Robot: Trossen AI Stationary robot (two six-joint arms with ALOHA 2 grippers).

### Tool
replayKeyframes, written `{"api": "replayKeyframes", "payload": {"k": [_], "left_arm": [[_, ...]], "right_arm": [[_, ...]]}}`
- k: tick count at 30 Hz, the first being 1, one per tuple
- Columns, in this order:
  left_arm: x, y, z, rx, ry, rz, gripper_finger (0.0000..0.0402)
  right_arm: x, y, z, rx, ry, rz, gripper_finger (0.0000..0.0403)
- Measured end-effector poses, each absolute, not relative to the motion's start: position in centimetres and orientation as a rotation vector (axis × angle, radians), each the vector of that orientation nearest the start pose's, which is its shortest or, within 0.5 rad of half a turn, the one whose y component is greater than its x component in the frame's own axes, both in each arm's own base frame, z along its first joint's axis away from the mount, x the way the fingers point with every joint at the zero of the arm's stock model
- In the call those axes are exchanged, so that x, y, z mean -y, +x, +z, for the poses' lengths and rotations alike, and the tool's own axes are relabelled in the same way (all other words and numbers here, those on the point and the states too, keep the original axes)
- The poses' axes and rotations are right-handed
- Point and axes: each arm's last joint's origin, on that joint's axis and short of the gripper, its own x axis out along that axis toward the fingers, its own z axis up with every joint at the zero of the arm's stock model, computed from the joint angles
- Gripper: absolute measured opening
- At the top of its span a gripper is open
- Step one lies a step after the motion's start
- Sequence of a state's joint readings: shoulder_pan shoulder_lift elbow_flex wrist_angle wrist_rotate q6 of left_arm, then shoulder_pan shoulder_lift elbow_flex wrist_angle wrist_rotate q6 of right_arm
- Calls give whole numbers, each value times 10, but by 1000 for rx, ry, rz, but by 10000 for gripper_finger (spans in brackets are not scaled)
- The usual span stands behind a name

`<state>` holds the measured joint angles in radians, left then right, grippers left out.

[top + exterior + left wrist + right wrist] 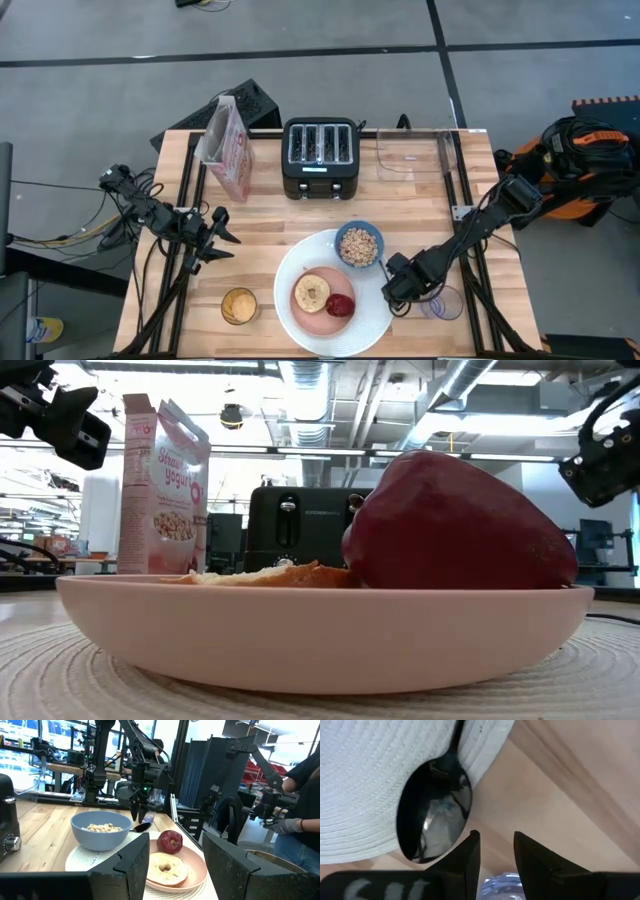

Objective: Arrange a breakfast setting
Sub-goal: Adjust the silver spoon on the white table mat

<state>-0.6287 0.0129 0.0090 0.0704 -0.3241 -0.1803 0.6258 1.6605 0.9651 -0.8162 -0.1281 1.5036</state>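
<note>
A large round white woven plate (375, 325) lies at the table's near middle. On it sits a pink plate (305, 318) with a toasted bagel half (312, 292) and a small red fruit (340, 305). A blue bowl (358, 245) of cereal stands on the white plate's far right part. A dark spoon (434, 822) lies with its bowl on the white plate's right edge (365, 810), partly overhanging the wood. My right gripper (495, 847) hovers just above the spoon's bowl end, fingers pointing down with a narrow gap, touching nothing. My left gripper (218, 240) is open and empty left of the plate.
A clear glass (441, 303) stands just right of my right gripper. A glass of orange juice (238, 306) is left of the plate. A black toaster (320, 158), a cereal box (225, 148) and a clear container (415, 152) stand at the back. A person (302, 795) shows beyond the table.
</note>
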Motion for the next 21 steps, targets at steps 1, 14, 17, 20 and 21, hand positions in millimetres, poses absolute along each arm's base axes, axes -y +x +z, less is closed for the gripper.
{"api": "replayKeyframes", "payload": {"k": [1,14,17,20,21], "left_arm": [[49,83,172,32,-210,-309,169],[49,83,172,32,-210,-309,169],[49,83,172,32,-210,-309,169],[49,83,172,32,-209,-309,169],[49,83,172,32,-209,-309,169]], "right_arm": [[-164,221,159,-1546,781,-598,139],[-167,228,160,-1505,842,-544,139],[-170,231,161,-1489,865,-511,139],[-171,234,161,-1470,887,-484,139],[-171,235,162,-1462,895,-476,139]]}}
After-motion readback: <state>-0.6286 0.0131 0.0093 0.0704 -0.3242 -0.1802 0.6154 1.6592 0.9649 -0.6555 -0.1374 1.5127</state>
